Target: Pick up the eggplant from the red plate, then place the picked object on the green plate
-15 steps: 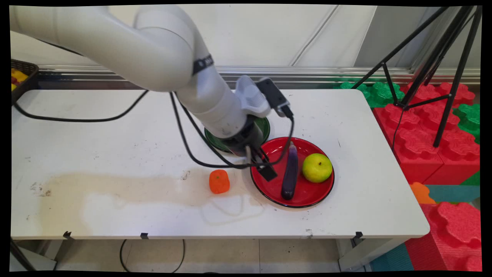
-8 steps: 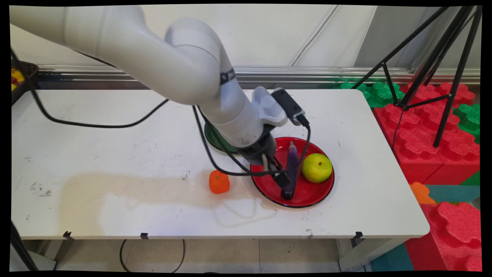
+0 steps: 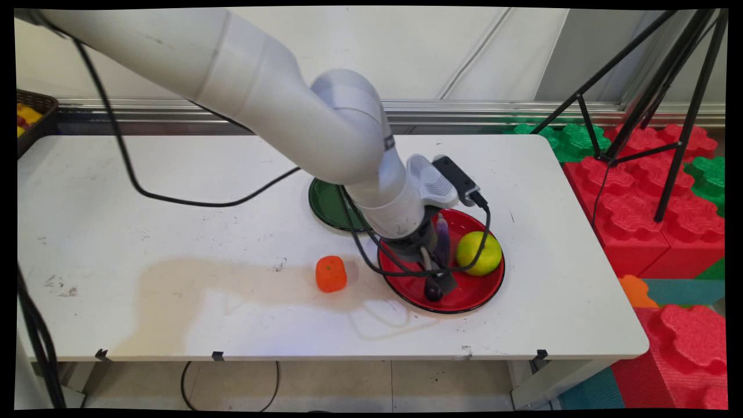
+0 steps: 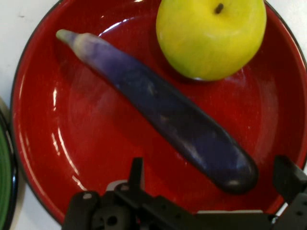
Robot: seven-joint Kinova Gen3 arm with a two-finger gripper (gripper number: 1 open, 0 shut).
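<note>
A red plate [image 3: 464, 306] [image 4: 72, 139] on the table's right half holds a long purple eggplant [image 3: 443, 239] [image 4: 163, 105] and a yellow-green apple [image 3: 479, 253] [image 4: 211, 36]. The apple lies beside the eggplant, not touching it. My gripper [image 3: 438, 282] [image 4: 211, 165] hovers low over the plate, above the eggplant's thick near end. It is open, with one finger [image 4: 137, 170] on each side of that end and nothing held. In the main view the hand hides the eggplant's middle.
A dark green plate [image 3: 326, 204] [image 4: 4, 191] lies just left of the red one, partly under the arm. An orange toy fruit [image 3: 331, 274] sits on the table left of the red plate. A basket [image 3: 32, 113] stands far left. Tripod legs [image 3: 667, 116] and foam blocks [image 3: 638, 191] stand off the right edge.
The arm has swung right, carrying the gripper from the red plate's left rim to over the eggplant's near end. The fruit and plates have not moved.
</note>
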